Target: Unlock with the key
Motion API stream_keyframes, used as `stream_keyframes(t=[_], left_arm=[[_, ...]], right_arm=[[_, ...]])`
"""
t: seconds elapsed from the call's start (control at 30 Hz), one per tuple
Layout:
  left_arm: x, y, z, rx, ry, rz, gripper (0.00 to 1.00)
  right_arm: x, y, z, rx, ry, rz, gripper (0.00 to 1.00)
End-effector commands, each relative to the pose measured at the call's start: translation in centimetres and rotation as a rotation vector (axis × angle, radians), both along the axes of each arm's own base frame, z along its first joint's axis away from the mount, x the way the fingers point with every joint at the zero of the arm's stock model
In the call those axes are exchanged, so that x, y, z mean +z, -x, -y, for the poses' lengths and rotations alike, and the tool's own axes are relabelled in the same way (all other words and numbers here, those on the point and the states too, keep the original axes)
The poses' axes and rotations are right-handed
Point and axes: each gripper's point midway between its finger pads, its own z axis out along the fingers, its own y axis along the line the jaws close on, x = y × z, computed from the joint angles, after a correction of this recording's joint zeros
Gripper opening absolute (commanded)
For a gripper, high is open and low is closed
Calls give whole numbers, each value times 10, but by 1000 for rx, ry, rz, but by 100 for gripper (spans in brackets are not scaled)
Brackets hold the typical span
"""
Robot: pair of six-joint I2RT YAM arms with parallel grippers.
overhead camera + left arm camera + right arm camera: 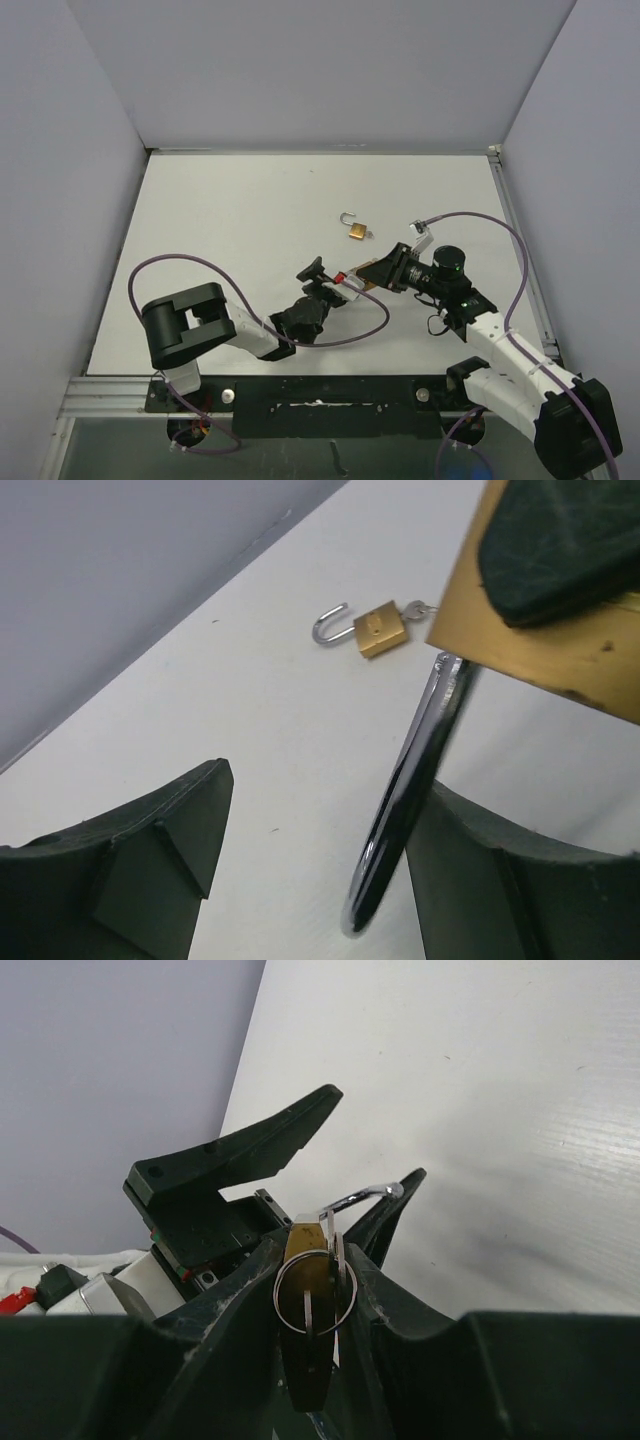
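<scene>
The right pincer [390, 268] pinches a brass padlock [520, 640] by its flat faces and holds it well above the tabletop [240, 220], right of centre and near the arms' bases. In the right wrist view the lock's body sits edge-on between the two dark pads, with a key ring [278, 1292] hanging against its near end. Whether a key is seated in the lock cannot be made out.

The lock's chrome shackle [410, 780] points left into the left pincer [322, 810], whose fingers are spread wide. The shackle lies between them, just beside the right-hand finger and well clear of the other. Actual contact with that finger cannot be judged. Whether the shackle is latched cannot be told from any view.

A second, smaller padlock [356, 231] lies flat on the tabletop just beyond the two pincers, apart from both. Its shackle is swung open, and a small silver key shows at its base.
</scene>
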Motion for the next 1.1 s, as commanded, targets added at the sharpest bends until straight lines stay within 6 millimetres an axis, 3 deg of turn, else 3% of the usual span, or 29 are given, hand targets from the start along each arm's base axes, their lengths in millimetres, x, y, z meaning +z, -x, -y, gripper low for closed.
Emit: stream_keyframes(t=[0.0,0.37,0.63,0.8,1.07], left_arm=[[49,-14,-19,174,154,122,65],[53,-29,-41,269,171,137,65],[27,-17,-47,242,149,64,66],[8,-8,-74,294,150,18,66],[8,5,-112,360,208,-61,66]], right_arm=[[45,-5,-4,16,-74,144,0],[39,-5,1,-7,-72,132,0],[39,-23,10,-75,-105,133,0],[41,-37,10,-97,-116,149,0],[12,-56,4,-89,-69,120,0]])
